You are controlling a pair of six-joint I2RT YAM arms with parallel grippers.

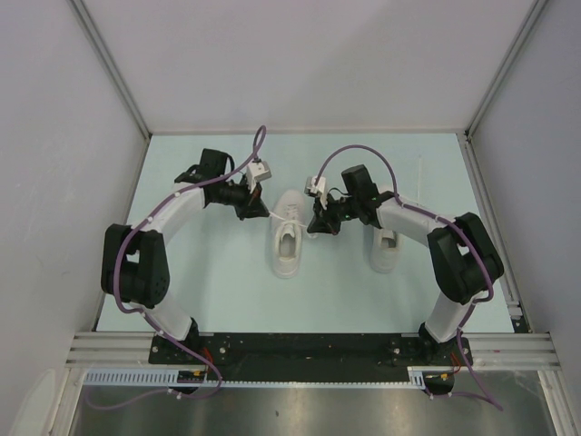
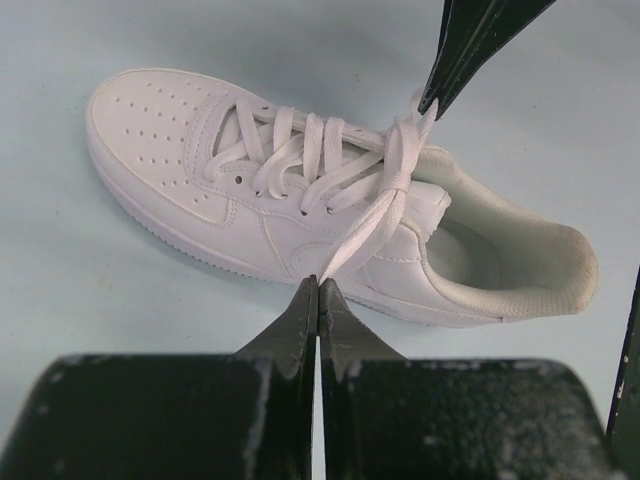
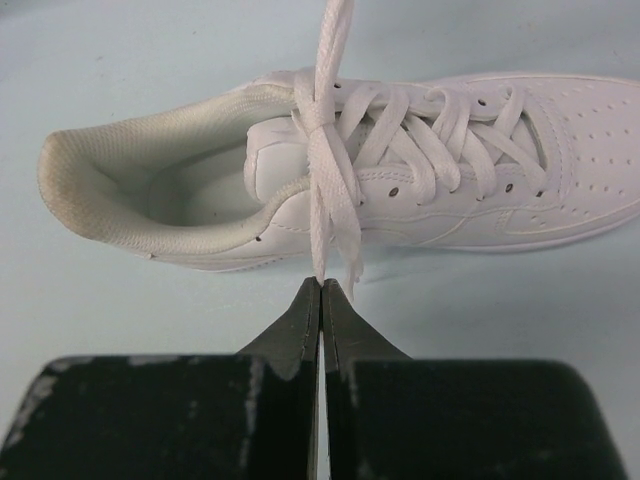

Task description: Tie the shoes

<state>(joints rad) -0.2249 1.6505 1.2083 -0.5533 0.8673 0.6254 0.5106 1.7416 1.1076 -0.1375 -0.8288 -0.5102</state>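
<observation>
A white sneaker (image 1: 289, 238) lies mid-table, toe pointing away from the arm bases. Its laces are tied in a bow above the tongue. From that knot one bow loop (image 2: 362, 230) runs taut to my left gripper (image 2: 320, 283), which is shut on it just left of the shoe (image 2: 190, 150). My right gripper (image 3: 322, 283) is shut on the other bow loop (image 3: 325, 200), on the opposite side of the shoe (image 3: 480, 190). The right gripper's fingers (image 2: 462, 50) show at the top of the left wrist view. The second sneaker (image 1: 386, 250) lies to the right, partly under my right arm.
The shoes rest on a pale blue mat (image 1: 209, 291) enclosed by white walls with metal rails (image 1: 118, 82). Purple cables (image 1: 354, 153) loop over both arms. The black base bar (image 1: 309, 350) runs along the near edge.
</observation>
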